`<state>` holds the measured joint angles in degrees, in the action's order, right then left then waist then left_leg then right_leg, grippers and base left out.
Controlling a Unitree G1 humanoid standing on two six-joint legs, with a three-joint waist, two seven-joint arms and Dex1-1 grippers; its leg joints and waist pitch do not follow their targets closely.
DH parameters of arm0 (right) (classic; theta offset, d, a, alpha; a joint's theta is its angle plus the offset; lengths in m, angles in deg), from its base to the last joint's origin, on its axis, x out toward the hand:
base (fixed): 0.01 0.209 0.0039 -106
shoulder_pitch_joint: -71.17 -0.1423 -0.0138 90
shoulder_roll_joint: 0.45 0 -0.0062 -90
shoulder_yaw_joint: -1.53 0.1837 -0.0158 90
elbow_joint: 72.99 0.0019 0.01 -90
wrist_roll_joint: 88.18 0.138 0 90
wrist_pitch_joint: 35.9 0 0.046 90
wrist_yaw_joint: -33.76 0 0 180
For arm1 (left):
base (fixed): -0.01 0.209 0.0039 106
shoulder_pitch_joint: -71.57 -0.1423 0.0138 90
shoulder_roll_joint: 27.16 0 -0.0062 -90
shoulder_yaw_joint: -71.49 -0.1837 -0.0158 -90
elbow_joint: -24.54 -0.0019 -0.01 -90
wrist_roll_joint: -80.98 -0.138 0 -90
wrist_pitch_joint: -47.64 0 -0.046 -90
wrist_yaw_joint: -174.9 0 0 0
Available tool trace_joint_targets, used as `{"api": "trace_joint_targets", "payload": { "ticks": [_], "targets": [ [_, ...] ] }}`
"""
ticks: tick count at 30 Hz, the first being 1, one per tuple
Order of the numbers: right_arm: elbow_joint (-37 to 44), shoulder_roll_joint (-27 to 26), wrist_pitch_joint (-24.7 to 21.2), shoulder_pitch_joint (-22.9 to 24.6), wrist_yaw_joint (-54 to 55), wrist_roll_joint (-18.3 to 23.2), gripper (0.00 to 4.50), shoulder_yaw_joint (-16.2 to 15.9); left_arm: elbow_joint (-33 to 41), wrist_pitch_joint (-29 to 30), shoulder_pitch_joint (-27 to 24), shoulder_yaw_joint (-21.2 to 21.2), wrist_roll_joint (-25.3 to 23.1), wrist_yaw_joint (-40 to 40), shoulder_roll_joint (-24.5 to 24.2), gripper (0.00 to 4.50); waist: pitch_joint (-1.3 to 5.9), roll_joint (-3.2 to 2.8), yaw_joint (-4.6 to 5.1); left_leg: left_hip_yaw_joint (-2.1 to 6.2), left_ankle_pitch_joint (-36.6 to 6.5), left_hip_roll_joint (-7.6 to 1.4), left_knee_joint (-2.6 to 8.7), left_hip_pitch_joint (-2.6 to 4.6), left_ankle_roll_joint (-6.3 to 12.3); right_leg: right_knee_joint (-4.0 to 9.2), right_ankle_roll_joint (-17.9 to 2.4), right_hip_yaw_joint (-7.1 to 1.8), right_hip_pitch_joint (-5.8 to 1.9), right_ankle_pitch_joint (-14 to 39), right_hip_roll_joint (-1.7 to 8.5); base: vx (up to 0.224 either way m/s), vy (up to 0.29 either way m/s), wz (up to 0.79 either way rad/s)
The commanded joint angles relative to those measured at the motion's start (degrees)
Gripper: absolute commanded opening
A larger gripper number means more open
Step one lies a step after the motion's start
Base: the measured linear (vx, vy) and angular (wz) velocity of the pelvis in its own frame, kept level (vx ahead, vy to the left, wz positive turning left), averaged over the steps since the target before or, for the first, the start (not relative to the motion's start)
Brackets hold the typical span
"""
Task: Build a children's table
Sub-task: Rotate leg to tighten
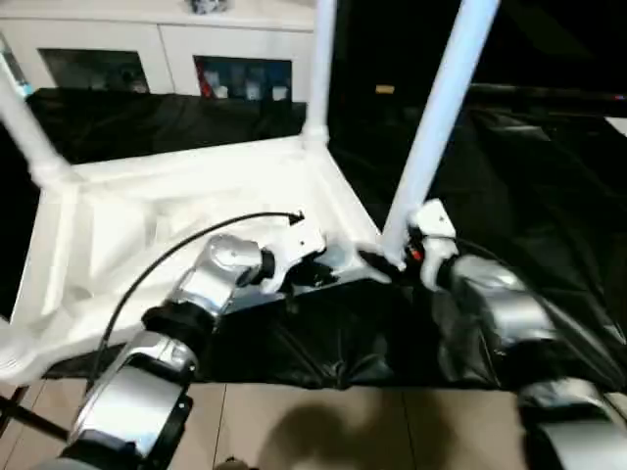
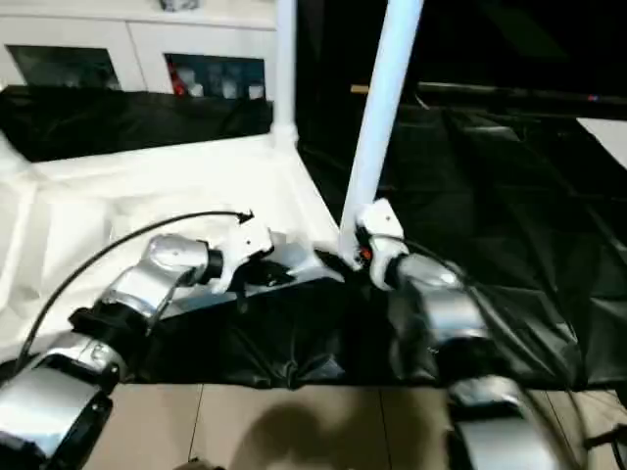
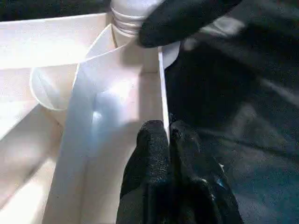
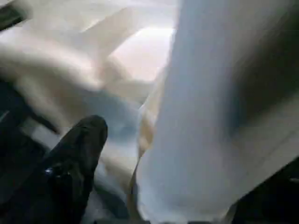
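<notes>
The white plastic children's table [image 1: 196, 211] lies upside down in front of me on a black sheet [image 1: 509, 196], with its ribbed underside facing up. Its square top fills the area from about nine to twelve o'clock in my head view. Three round white legs stand up from its corner sockets: one at ten o'clock [image 1: 24, 122], one at twelve o'clock [image 1: 320, 69], and the nearest leg [image 1: 441, 117] at about one o'clock, rising from the corner closest to my right arm. My left gripper [image 3: 169, 140] has its two black fingers pressed together, and between them they pinch the thin edge wall of the table top, near that close corner. My right gripper [image 1: 387, 264] is at the foot of the nearest leg; in my right wrist view one black finger [image 4: 77, 149] is beside the leg, apart from it, so the jaws stand wide and hold nothing. Behind the table, at twelve o'clock, stands a white cabinet with glass doors [image 1: 176, 59].
</notes>
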<state>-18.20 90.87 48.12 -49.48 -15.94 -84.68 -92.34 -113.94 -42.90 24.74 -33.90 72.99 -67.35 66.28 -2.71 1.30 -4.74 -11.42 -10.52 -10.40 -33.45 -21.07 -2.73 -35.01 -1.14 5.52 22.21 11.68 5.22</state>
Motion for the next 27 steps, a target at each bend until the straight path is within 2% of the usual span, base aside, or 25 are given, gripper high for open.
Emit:
{"api": "trace_joint_targets", "payload": {
  "ticks": [1, 3, 9, 14, 21, 22, 23, 27],
  "targets": [
    [2.49, 0.11, -1.71, 1.08, -6.27, 1.20, 4.11, -3.43, 2.57, -2.14, 0.30, -1.58, 0.79, -3.01, 0.81, 0.00, 3.35, 0.00, -0.21, 1.40, -8.68, -3.83, 3.55, 0.73, 6.06, 3.79, -14.34, -3.58, -2.94, 3.44, 4.52, 0.000, 0.000, 0.00],
    [3.85, 1.39, -2.27, 1.75, -8.84, 1.69, 4.11, -3.94, 2.84, -2.40, 0.15, -1.71, 1.06, -4.52, 0.25, 0.00, 3.32, 0.12, -0.58, 1.42, -9.53, -3.93, 3.63, 0.79, 5.24, 3.93, -14.27, -3.56, -2.77, 5.18, 4.63, 0.000, 0.000, 0.00],
    [4.00, 3.08, -2.88, 1.85, -10.89, 1.35, 4.11, -4.25, 3.62, -3.11, -0.38, -2.56, 1.98, -9.29, -1.49, 0.00, 3.37, 0.09, -0.48, 1.54, -10.17, -3.89, 3.72, 0.76, 3.82, 3.94, -14.30, -3.59, -2.67, 6.50, 4.69, 0.000, 0.000, 0.00],
    [5.69, 4.20, -5.06, 2.16, -12.96, 1.69, 3.62, -5.06, 3.72, -3.52, -0.40, -2.84, 2.02, -11.41, -2.39, 0.00, 3.46, 0.12, -0.56, 1.43, -8.28, -3.81, 3.55, 0.70, 4.73, 3.59, -14.81, -3.52, -2.79, 3.42, 4.52, 0.000, 0.000, 0.00],
    [4.96, 4.82, -4.41, 2.36, -13.52, -0.28, 3.11, -6.42, 3.38, -3.91, -0.26, -2.97, 1.97, -11.91, -2.84, 0.00, 3.33, 0.06, -0.59, 1.54, -10.44, -3.92, 3.76, 0.86, 3.23, 3.99, -14.14, -3.59, -2.62, 7.37, 4.72, 0.000, 0.000, 0.00],
    [4.98, 4.83, -4.45, 2.40, -13.53, -0.35, 3.11, -6.52, 3.34, -3.94, -0.25, -2.95, 1.97, -11.90, -2.83, 0.00, 3.33, 0.06, -0.59, 1.54, -10.44, -3.92, 3.76, 0.86, 3.23, 3.99, -14.14, -3.59, -2.62, 7.37, 4.72, 0.000, 0.000, 0.00],
    [4.87, 4.80, -4.41, 2.48, -13.26, -0.68, 2.81, -6.75, 3.16, -4.04, -0.24, -2.89, 1.92, -11.76, -2.78, 0.00, 3.40, 0.07, -0.63, 1.49, -9.98, -3.87, 3.68, 0.84, 3.29, 3.90, -14.28, -3.62, -2.65, 6.40, 4.69, 0.000, 0.000, 0.00],
    [4.96, 4.95, -4.50, 2.74, -12.86, -1.03, 2.59, -7.38, 3.15, -4.17, -0.38, -2.94, 2.04, -11.73, -2.82, 0.00, 3.41, 0.15, -0.62, 1.47, -9.12, -3.85, 3.61, 0.74, 3.84, 3.73, -14.51, -3.56, -2.73, 5.10, 4.66, 0.000, 0.000, 0.00]
  ]
}}
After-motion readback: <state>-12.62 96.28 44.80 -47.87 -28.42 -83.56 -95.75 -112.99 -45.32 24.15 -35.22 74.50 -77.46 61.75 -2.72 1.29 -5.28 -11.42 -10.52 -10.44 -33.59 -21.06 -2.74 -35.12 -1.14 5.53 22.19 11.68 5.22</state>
